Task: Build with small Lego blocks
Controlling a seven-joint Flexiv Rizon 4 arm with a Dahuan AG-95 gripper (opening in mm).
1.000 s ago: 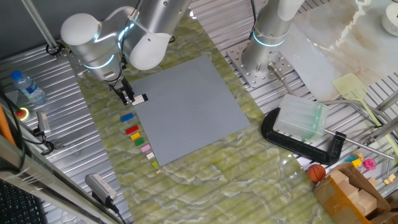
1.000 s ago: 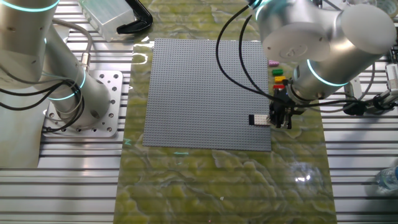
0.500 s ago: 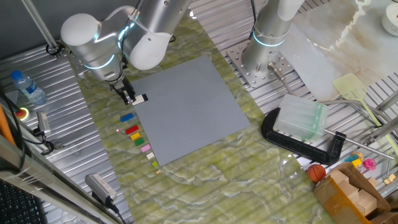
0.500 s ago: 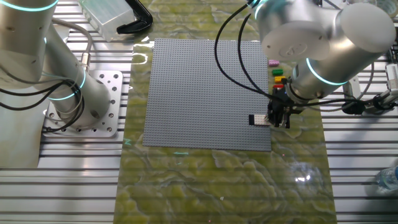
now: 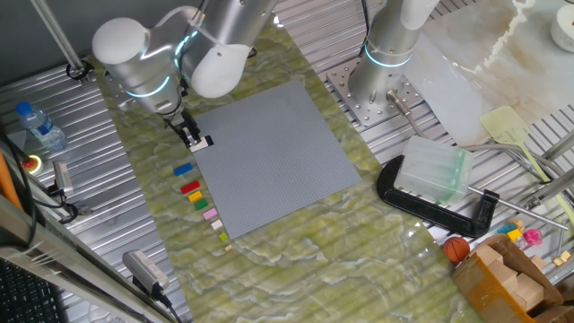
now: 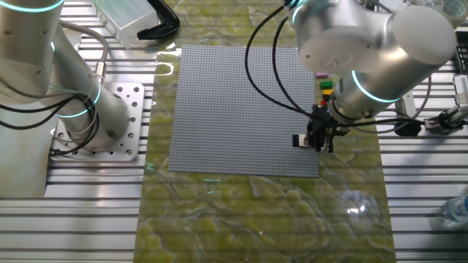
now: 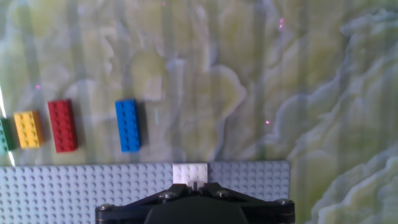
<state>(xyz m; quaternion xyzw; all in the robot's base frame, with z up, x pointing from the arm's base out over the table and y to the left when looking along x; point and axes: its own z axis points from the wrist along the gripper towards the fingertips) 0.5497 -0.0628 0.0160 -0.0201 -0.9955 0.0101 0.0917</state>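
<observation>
My gripper (image 5: 191,136) hangs over the left edge of the grey baseplate (image 5: 269,152). Its black fingers (image 7: 171,194) look closed together, with only a thin slit between them. A cream-white brick (image 7: 189,173) sits on the baseplate's edge right at the fingertips; it also shows in the fixed views (image 5: 205,142) (image 6: 298,140). A blue brick (image 7: 128,125), a red one (image 7: 63,126), a yellow one (image 7: 28,129) and a green one (image 7: 4,135) lie in a row on the marbled mat beside the plate. The black brick is hidden.
The row of loose bricks runs along the plate's left side (image 5: 202,199), ending with pink (image 5: 211,214) and tan (image 5: 218,226). A second arm's base (image 5: 377,85) stands behind the plate. A black clamp and a clear box (image 5: 430,175) lie to the right.
My gripper has shifted a little toward the baseplate, closer over the cream-white brick. The brick and the row of loose bricks have not moved.
</observation>
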